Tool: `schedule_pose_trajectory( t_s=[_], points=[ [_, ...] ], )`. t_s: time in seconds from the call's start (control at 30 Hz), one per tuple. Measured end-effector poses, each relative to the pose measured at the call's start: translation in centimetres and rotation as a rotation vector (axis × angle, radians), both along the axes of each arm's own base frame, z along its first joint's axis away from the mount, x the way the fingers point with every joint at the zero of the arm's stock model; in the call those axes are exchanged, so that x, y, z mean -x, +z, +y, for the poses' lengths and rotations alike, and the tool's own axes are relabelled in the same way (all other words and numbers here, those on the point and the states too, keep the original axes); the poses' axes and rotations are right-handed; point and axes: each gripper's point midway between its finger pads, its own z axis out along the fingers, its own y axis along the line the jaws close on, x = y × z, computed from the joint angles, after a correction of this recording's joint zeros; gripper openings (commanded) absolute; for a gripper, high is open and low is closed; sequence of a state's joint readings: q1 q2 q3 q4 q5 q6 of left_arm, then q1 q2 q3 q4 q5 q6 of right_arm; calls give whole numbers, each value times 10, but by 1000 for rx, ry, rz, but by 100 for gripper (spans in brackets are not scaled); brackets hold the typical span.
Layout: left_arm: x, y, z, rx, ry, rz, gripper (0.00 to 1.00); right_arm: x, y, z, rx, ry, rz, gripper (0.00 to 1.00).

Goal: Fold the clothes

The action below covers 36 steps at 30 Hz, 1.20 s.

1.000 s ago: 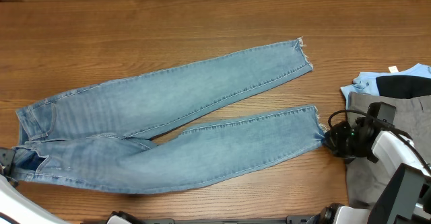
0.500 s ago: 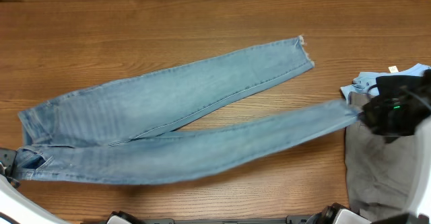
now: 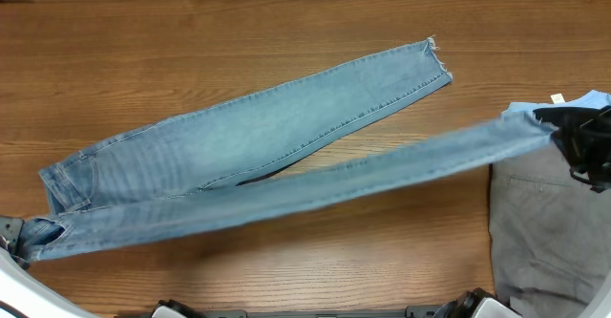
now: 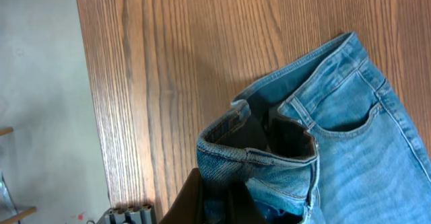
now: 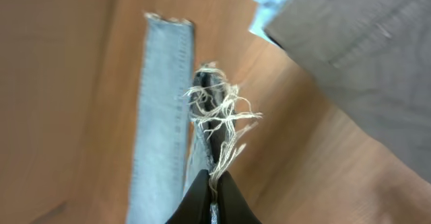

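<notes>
Overhead: The jeans (image 3: 239, 151) lie across the counter (image 3: 286, 31). One leg rests flat. The other runs taut from the left fingers (image 3: 10, 232) at the waist to the right fingers (image 3: 578, 138), which are above the grey trousers (image 3: 544, 242) and beside a pale-blue garment (image 3: 582, 100).

Left wrist: The left fingers (image 4: 195, 200) are clamped shut on the bunched waistband corner.

Right wrist: The right fingers (image 5: 202, 204) are closed on the frayed hem, apparently gripping only its edge.

Caution: Further tension may pull the hem free, because the grip is shallow. A low carry could snag the grey trousers and drag them along.
</notes>
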State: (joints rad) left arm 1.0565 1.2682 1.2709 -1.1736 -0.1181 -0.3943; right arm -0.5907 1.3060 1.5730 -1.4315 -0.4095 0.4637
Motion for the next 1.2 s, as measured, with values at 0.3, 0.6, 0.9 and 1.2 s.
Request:
schedule_pose_trajectory(
  t_s=[0.3, 0.6, 0.9, 1.2],
  points=[
    [-26, -6, 12, 12, -36, -95, 4, -52, -9, 11, -37, 64, -47, 4],
    [-59, -51, 22, 121, -99, -66, 4, -143, -71, 33, -86, 156, -22, 4],
    [-108, -97, 17, 178, -220, -18, 4, -197, -127, 38, -96, 153, -14, 4],
    [-120, -101, 23, 154, -236, -36, 4, -238, -149, 50, -74, 180, -90, 4]
  ],
)
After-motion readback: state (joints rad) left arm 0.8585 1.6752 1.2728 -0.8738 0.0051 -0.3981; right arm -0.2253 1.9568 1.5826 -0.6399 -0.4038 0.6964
